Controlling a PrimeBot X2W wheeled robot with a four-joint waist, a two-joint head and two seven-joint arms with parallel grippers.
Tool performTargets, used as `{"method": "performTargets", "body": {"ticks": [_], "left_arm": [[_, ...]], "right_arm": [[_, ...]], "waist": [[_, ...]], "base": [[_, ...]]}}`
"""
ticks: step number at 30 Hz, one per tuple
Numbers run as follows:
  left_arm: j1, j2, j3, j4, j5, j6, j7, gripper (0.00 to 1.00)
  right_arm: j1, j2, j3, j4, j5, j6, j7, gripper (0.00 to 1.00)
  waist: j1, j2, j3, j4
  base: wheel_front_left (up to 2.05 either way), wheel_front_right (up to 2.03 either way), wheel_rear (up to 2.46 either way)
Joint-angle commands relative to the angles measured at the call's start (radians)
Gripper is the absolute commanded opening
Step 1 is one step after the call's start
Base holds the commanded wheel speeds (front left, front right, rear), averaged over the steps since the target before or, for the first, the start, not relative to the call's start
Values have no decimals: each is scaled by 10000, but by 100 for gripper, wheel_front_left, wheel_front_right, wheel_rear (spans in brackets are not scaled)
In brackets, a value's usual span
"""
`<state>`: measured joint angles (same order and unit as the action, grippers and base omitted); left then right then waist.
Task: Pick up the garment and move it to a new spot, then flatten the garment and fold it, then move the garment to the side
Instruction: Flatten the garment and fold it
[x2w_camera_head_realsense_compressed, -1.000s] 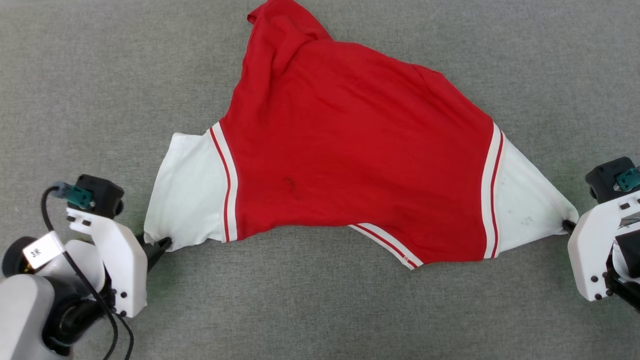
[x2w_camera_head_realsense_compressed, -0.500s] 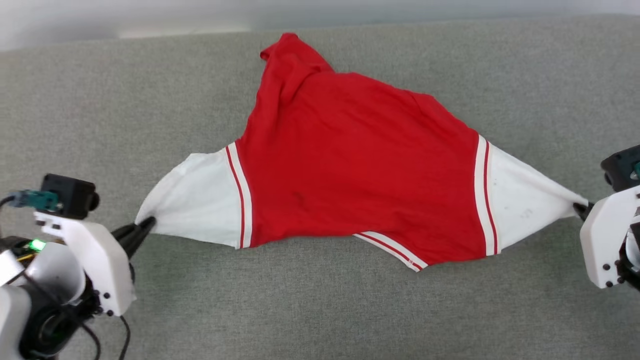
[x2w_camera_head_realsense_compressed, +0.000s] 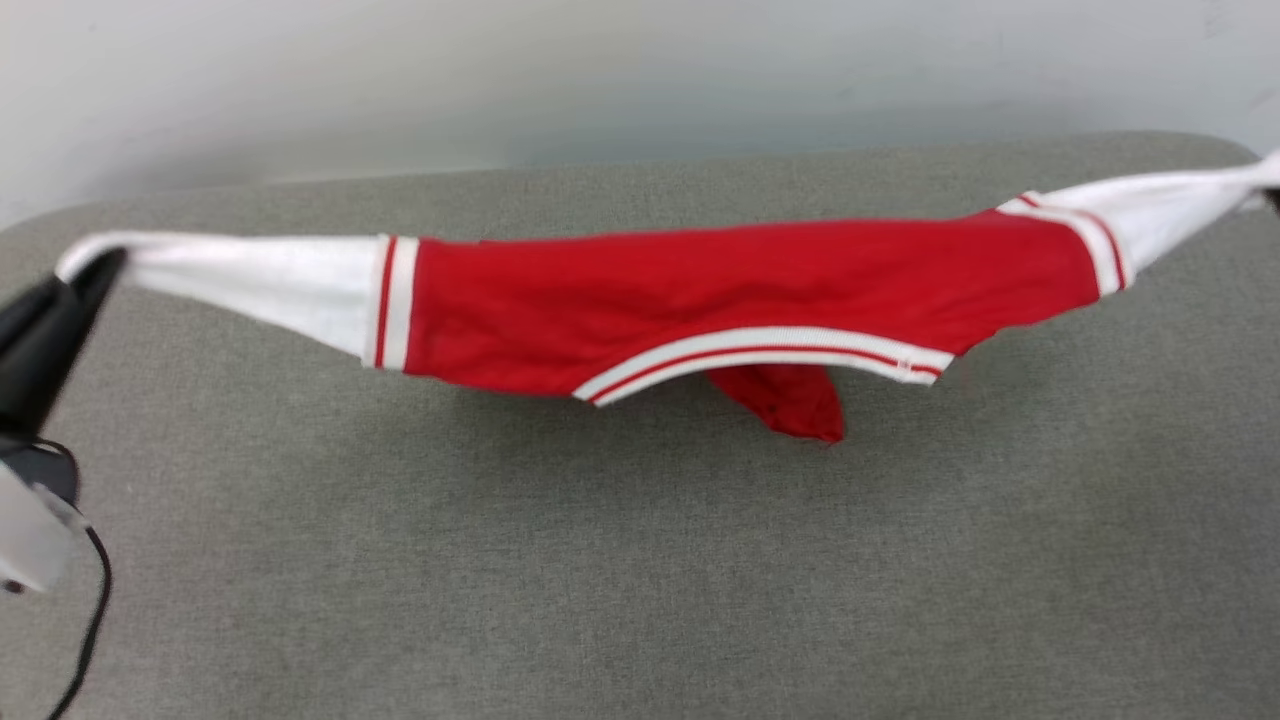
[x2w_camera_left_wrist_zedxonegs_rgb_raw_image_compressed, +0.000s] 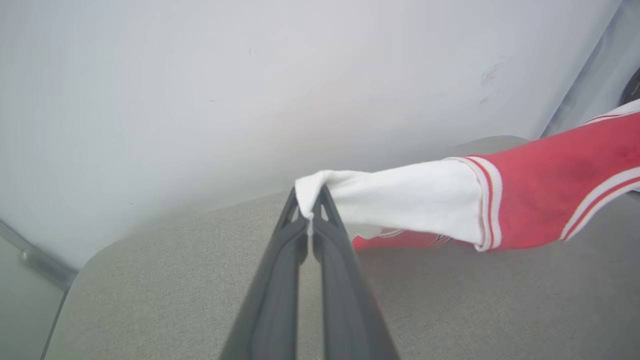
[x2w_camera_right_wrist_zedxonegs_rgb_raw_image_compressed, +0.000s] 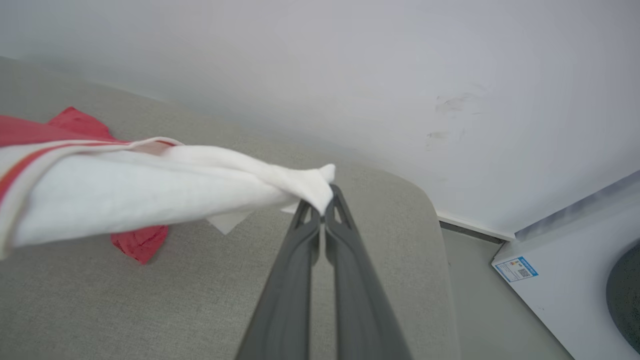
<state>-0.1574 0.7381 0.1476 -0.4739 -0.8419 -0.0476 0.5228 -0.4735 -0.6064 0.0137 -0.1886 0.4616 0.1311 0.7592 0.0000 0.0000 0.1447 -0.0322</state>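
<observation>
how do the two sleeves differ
In the head view the left sleeve, pinched by the left gripper, tapers thin; the right sleeve, pinched by the right gripper, tapers thin too. There the left sleeve sits lower, the right sleeve higher at the edge. Both are white, taut, off the grey surface.

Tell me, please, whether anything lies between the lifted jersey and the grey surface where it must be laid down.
Nothing visible does. The garment hangs stretched between the left pincer and the right pincer, each shut on a white sleeve tip; just its own red end droops toward the grey surface.
</observation>
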Motion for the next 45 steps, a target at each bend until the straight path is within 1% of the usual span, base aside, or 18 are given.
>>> {"method": "performTargets", "body": {"ticks": [1, 8, 12, 17, 20, 23, 24, 26, 28, 31, 34, 40, 45], "left_arm": [[-192, 75, 204, -193, -73, 59, -67, 0], [-1300, 550, 1200, -930, -142, 355, -247, 0], [-2052, 798, 1506, -1008, -27, 536, -342, 0], [-3209, 1131, 1765, -839, 139, 777, -587, 0], [-4089, 1279, 1641, -568, 122, 847, -792, 0], [-5152, 1561, 1374, -104, 298, 825, -1068, 0], [-5152, 1561, 1374, -104, 298, 825, -1068, 0], [-5929, 1654, 1008, 297, 426, 774, -1277, 0], [-6796, 1754, 570, 781, 526, 680, -1459, 0], [-8276, 1683, -190, 1662, 785, 542, -1788, 0], [-9891, 1393, -989, 2715, 1106, 412, -2141, 0], [-12805, 596, -2173, 4989, 1949, 123, -3123, 0], [-14137, -119, -2748, 6572, 2312, -127, -4033, 0]], "right_arm": [[-263, -86, -99, -123, 87, -7, 21, 0], [-1473, -131, -299, -536, 251, -7, -134, 0], [-2093, -237, -150, -574, 119, -7, -315, 0], [-3045, -110, -55, -559, 126, -7, -585, 0], [-3742, -92, 3, -431, 12, -7, -789, 0], [-4585, -98, 142, -192, -292, -7, -1181, 0], [-4585, -98, 142, -192, -292, -7, -1181, 0], [-5179, -192, 353, 77, -470, -8, -1511, 0], [-5915, -124, 459, 436, -632, -8, -1892, 0], [-6946, 119, 584, 1168, -946, -7, -2400, 0], [-8101, 279, 798, 2032, -1358, -8, -2960, 0], [-10202, 890, 799, 3940, -2560, -10, -4335, 0], [-11197, 1484, 663, 5391, -3676, -8, -5594, 0]], "waist": [[0, 0, -128, -50], [0, 0, -332, -205], [0, 0, -325, -341], [0, 0, 29, -524], [0, 0, 465, -597], [0, 0, 1085, -644], [0, 0, 1085, -644], [0, 0, 1524, -645], [0, 0, 2009, -647], [0, 0, 2694, -611], [0, 0, 3357, -536], [0, 0, 4396, -379], [0, 0, 4871, -203]], "base": [[0, 0, 0], [0, 0, 0], [0, 0, 0], [0, 0, 0], [0, 0, 0], [0, 0, 0], [0, 0, 0], [0, 0, 0], [0, 0, 0], [0, 0, 0], [0, 0, 0], [0, 0, 0], [0, 0, 0]]}}
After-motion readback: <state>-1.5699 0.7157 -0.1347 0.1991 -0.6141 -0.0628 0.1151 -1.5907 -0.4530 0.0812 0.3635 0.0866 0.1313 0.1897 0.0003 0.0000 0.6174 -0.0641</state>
